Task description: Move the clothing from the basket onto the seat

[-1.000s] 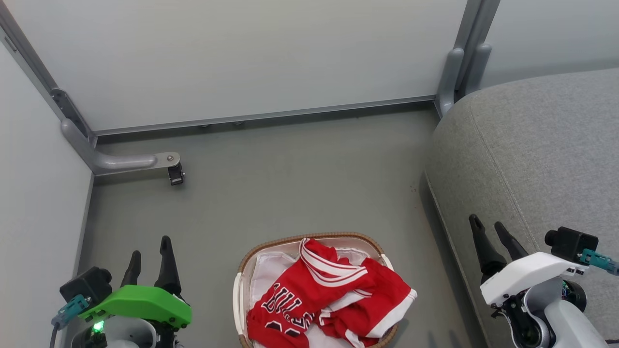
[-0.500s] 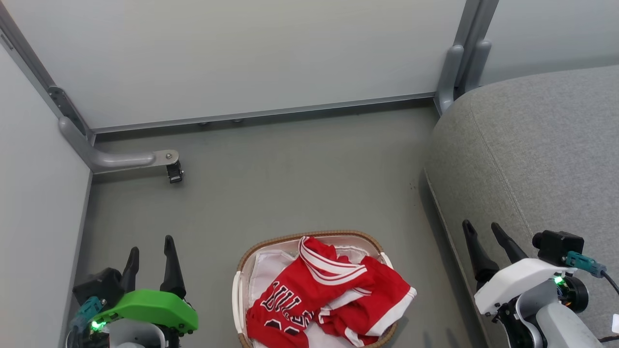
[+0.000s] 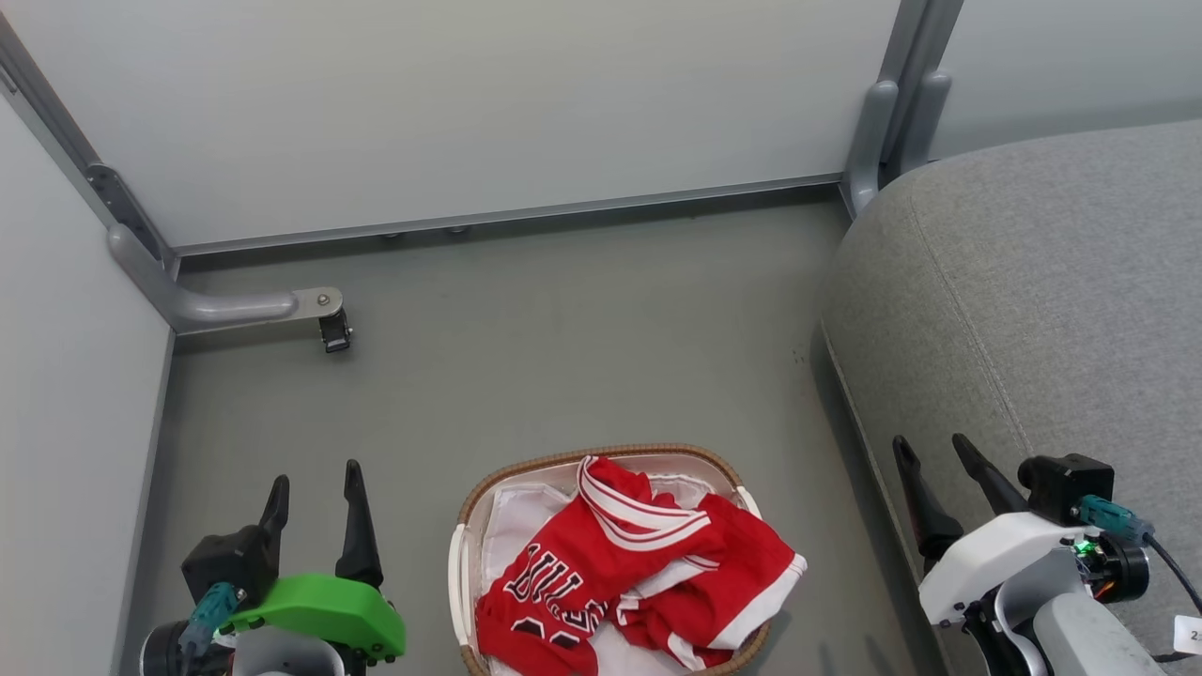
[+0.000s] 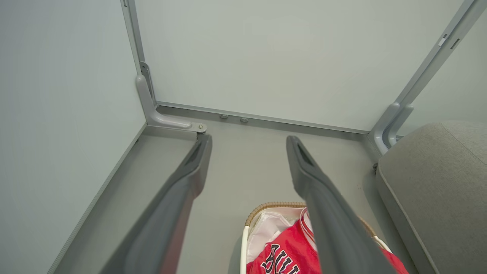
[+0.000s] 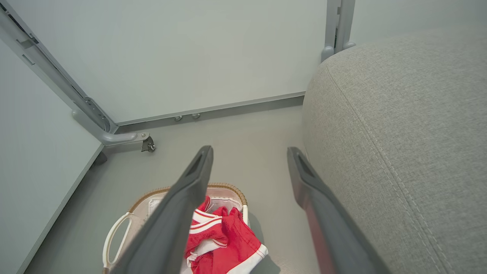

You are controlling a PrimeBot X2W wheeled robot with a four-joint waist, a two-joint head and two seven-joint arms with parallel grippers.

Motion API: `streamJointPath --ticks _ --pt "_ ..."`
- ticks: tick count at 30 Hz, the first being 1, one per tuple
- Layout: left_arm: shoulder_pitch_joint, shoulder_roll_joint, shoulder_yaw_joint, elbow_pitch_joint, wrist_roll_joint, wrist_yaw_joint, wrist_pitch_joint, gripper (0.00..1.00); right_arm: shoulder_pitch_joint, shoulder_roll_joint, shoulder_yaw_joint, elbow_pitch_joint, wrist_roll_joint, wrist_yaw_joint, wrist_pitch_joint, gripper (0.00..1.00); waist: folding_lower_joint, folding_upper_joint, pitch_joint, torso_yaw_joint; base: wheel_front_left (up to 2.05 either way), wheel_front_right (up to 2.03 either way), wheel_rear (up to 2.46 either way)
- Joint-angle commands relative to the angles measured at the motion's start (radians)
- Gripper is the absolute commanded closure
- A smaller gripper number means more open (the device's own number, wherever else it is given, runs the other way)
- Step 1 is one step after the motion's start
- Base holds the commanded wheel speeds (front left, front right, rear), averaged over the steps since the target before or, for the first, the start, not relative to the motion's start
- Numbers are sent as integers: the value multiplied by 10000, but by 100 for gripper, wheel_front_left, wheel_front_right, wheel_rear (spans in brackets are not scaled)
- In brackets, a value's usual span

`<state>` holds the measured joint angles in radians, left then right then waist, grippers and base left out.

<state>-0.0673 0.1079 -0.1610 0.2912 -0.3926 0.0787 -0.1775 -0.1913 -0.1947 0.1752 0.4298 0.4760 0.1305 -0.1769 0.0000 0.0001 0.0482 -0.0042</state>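
The clothing (image 3: 620,573) lies heaped in the basket (image 3: 526,467) at the near middle of the floor (image 3: 563,338), with 1 red hem spilling over the right rim. The seat (image 3: 1033,310) takes the right side, and a bare strip of floor separates its rounded edge from the basket. The left gripper (image 3: 316,477) hangs left of the basket, and the right gripper (image 3: 932,445) hangs over the seat's near edge. Both have their 2 fingers spread wide and hold nothing. Open floor runs to the far wall (image 3: 470,113).
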Motion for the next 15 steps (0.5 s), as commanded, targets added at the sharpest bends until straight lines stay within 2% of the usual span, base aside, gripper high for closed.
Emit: streamJointPath --ticks 1,9,15 --pt "120 -7 28 -109 233 -116 -111 0 -90 -46 36 9 -261 3 -113 0 0 -1 5 -6 0 0 0" --pt "186 -136 58 -8 959 -434 -289 0 -6 -36 78 209 -830 3 -291 0 0 -1 82 -56 0 0 0" --pt "-123 -352 -171 636 1302 -1017 -402 0 -350 -157 215 71 -1240 3 -412 0 0 -1 565 -275 0 0 0"
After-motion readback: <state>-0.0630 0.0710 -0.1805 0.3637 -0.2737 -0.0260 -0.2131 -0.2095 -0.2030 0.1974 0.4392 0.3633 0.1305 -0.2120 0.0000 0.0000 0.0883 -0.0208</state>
